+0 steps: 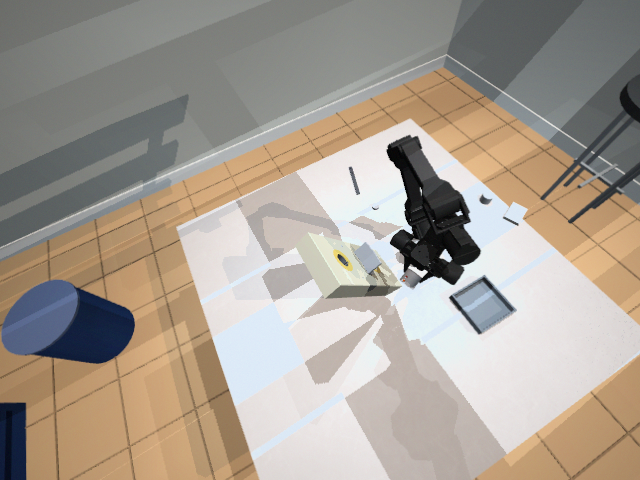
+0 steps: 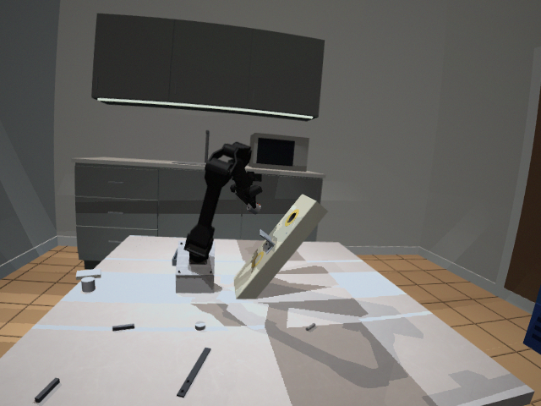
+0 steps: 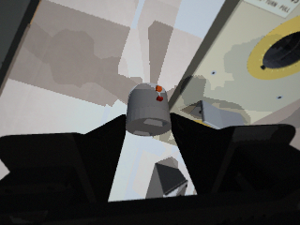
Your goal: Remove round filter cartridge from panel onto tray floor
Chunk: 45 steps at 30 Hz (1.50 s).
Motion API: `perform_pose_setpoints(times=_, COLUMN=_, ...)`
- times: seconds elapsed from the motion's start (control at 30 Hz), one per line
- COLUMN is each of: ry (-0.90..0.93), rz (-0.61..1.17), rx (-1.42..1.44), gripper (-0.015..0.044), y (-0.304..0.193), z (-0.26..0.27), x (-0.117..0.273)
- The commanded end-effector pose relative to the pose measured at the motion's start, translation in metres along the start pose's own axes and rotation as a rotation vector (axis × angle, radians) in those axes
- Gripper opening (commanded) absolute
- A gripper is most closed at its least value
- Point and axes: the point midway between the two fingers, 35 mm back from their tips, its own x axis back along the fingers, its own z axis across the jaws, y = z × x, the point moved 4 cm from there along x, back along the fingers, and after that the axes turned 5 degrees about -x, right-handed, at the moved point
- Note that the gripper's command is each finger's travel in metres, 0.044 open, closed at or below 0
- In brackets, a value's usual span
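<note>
The filter cartridge (image 1: 410, 279) (image 2: 254, 210) (image 3: 148, 110), a short grey cylinder with an orange and a red dot, is out of the panel and in the air. My gripper (image 1: 413, 277) (image 2: 253, 205) (image 3: 148, 117) is shut on it, one finger on each side. The cream service panel (image 1: 315, 263) (image 2: 279, 257) (image 3: 234, 61) leans back beside it; its yellow-ringed round opening (image 1: 342, 259) (image 2: 292, 217) (image 3: 287, 52) is dark and empty. The square dark-rimmed tray (image 1: 481, 304) lies on the table, away from the gripper, with nothing in it.
A grey flap (image 1: 368, 257) (image 2: 266, 237) (image 3: 220, 114) sticks out from the panel face, close to the gripper. A small grey cylinder (image 1: 485, 198) (image 2: 88, 284) and a pale block (image 1: 515, 212) (image 2: 88, 273) stand near the table edge. A dark flat bar (image 2: 194, 371) lies on the table.
</note>
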Motion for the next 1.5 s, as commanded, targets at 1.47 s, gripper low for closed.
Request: perform_pose_setpoints(times=1.47, ry=0.63, rz=-0.002, rx=1.123, gripper=0.0, y=-0.217, z=0.161, x=-0.067)
